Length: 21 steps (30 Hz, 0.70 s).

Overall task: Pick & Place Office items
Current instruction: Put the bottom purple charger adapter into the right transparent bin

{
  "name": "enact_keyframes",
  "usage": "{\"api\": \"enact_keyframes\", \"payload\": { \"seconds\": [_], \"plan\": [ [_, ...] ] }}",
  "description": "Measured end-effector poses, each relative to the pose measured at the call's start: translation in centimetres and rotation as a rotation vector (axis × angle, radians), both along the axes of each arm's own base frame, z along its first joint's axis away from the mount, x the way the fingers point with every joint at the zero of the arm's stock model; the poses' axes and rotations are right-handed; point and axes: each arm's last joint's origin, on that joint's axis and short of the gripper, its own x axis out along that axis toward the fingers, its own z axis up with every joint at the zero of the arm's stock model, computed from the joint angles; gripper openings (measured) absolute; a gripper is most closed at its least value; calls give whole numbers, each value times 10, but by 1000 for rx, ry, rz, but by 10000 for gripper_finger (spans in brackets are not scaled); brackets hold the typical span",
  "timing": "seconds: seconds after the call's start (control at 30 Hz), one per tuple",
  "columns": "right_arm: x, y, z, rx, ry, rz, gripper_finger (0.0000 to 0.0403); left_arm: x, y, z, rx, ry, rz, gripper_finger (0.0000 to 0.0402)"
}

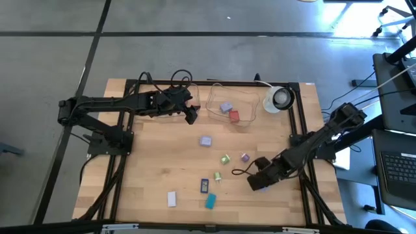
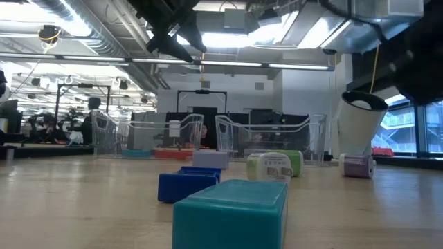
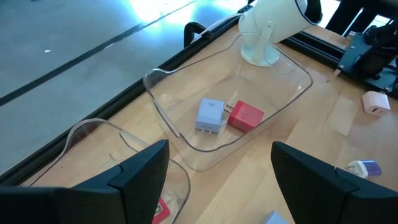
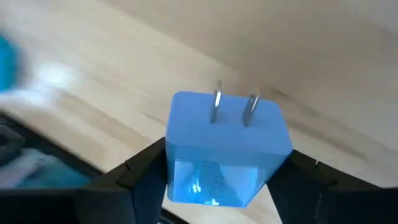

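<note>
Holding a blue plug block (image 4: 227,149) by its flat sides, our right gripper (image 1: 258,184) sits at the table's (image 1: 156,162) near right. We judge it light, rigid, slick. Left gripper (image 3: 217,180) hangs wide over the trays (image 3: 273,93).

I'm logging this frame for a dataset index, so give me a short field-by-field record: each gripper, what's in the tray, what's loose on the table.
left gripper: open, empty, above the far edge of the table beside the clear tray
right gripper: shut on a blue plug block, prongs pointing out, low over the table's near right part
tray contents: lilac block and red block, side by side
loose on table: lilac block, green piece, dark blue piece, teal block, white piece
other: white desk lamp at the far right corner
</note>
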Motion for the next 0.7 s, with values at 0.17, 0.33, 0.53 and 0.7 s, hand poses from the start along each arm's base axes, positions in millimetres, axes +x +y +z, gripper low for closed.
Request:
{"api": "enact_keyframes", "payload": {
  "seconds": [0.17, 0.33, 0.53, 0.7],
  "plan": [
    [4, -18, 26, -133, -169, -82, 215, 1, 0, 1, 21, -2, -12, 278],
    [3, -40, 51, -324, -364, -171, 224, 2, 0, 3, 31, -17, -16, 278],
    [3, -71, 77, -593, -556, -324, 231, 2, 0, 3, 59, 3, -39, 278],
    [12, -96, 98, -747, -686, -380, 216, 2, 0, 2, 79, 23, -83, 278]
  ]
}}
